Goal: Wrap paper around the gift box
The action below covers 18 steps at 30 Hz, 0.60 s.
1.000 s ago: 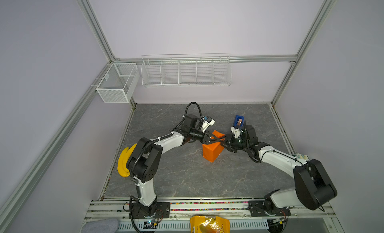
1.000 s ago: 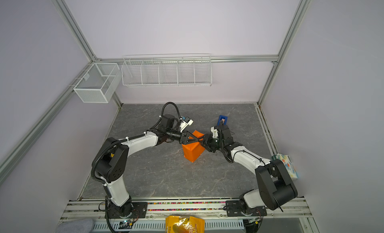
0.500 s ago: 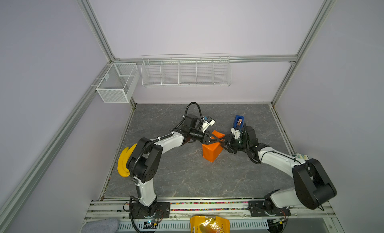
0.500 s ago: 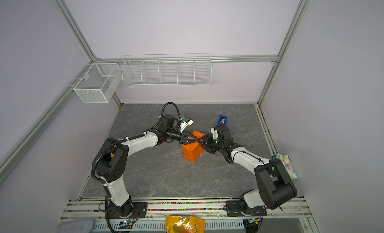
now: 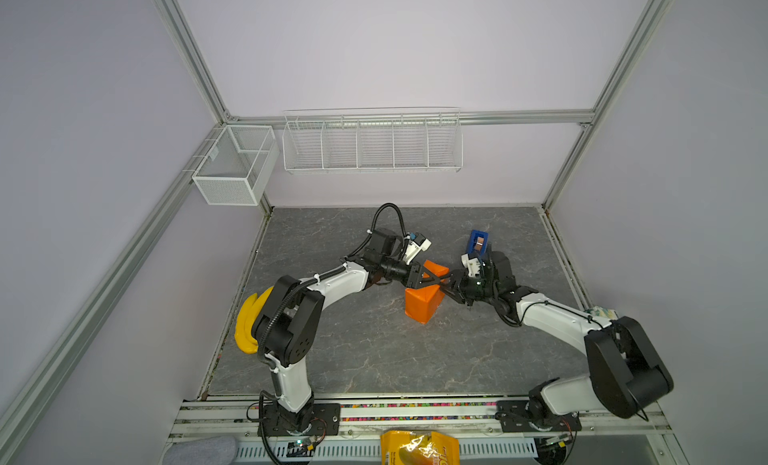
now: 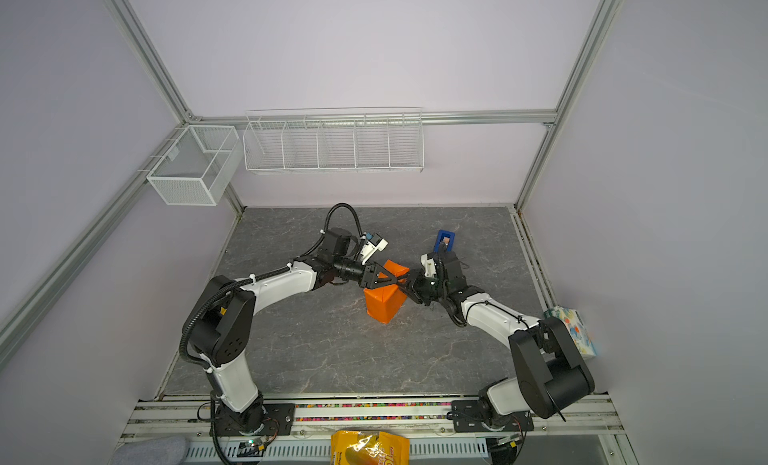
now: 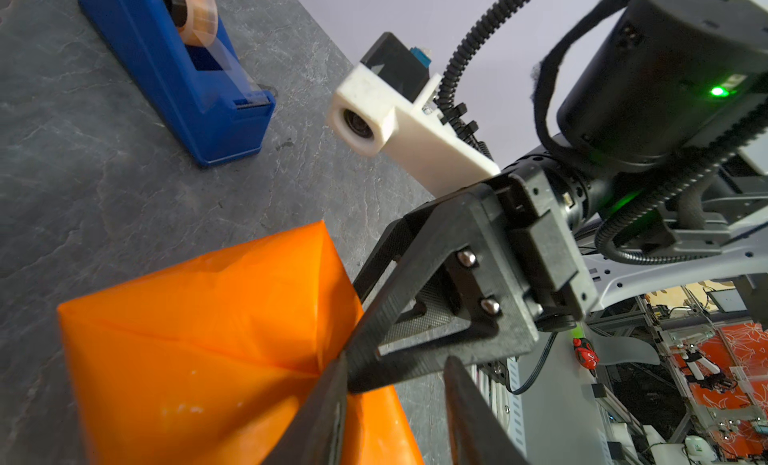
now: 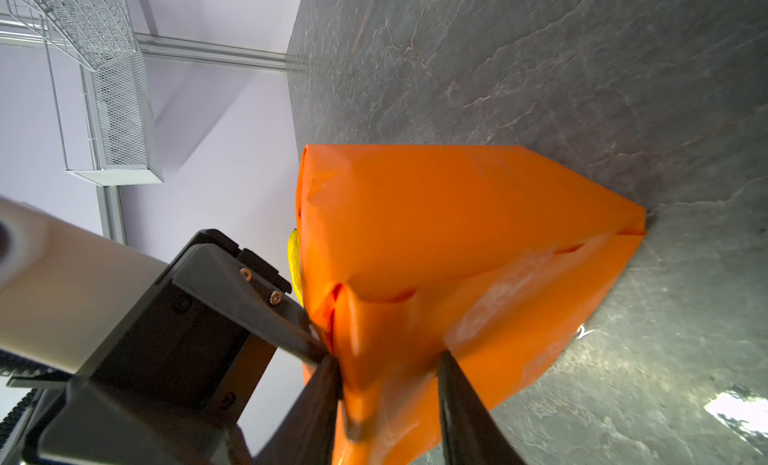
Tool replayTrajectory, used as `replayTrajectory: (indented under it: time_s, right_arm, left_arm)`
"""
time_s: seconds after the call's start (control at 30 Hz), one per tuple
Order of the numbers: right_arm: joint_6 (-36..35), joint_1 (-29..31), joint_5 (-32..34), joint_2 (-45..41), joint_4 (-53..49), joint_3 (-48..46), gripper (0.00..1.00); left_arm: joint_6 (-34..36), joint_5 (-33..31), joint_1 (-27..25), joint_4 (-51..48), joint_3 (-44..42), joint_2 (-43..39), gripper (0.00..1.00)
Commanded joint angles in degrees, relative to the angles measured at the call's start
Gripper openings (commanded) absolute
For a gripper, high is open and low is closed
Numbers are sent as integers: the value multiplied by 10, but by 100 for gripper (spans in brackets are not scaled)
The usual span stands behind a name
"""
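The orange paper [image 5: 422, 307] [image 6: 384, 305] is folded into a blocky package in the middle of the table. The gift box is hidden inside it. Both grippers meet tip to tip over the package's top right corner. My left gripper [image 5: 444, 279] [image 6: 392, 279] [image 7: 395, 384] is open. One of its fingers [image 7: 328, 400] lies against the paper [image 7: 208, 338], and a finger of the right gripper reaches between its jaws. My right gripper [image 5: 444, 291] [image 6: 406, 293] [image 8: 388, 359] is closing on the folded end of the paper [image 8: 457, 234], with a finger on each side.
A blue tape dispenser [image 5: 478, 242] [image 6: 444, 239] [image 7: 178, 80] stands just behind the right gripper. Yellow bananas [image 5: 249, 321] lie at the table's left edge. A yellow snack bag [image 5: 419, 448] sits in front of the rail, and a patterned box [image 6: 573, 330] at the right edge. Wire baskets [image 5: 372, 143] hang on the back wall.
The right gripper's jaws have narrowed a little and are closing onto the paper's folded end. Both arms and the package have stayed almost still.
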Motion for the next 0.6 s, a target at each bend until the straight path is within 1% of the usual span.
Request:
replayTrajectory:
  time_s: [0.0, 0.1, 0.3, 0.43, 0.57]
  right_arm:
    - [-19, 11, -7, 20, -75, -6, 39]
    - [-24, 12, -12, 26, -76, -5, 38]
    - [-33, 11, -21, 36, -81, 2, 36]
    - [-42, 12, -24, 38, -92, 9, 36]
    - [-51, 11, -24, 39, -104, 13, 35]
  left_arm:
    - [11, -44, -1, -59, 29, -38, 41]
    - [25, -77, 8, -96, 45, -66, 41]
    - [55, -177, 39, -178, 48, -91, 40]
    - [65, -181, 45, -213, 40, -76, 37]
    - [42, -168, 46, -193, 13, -68, 35]
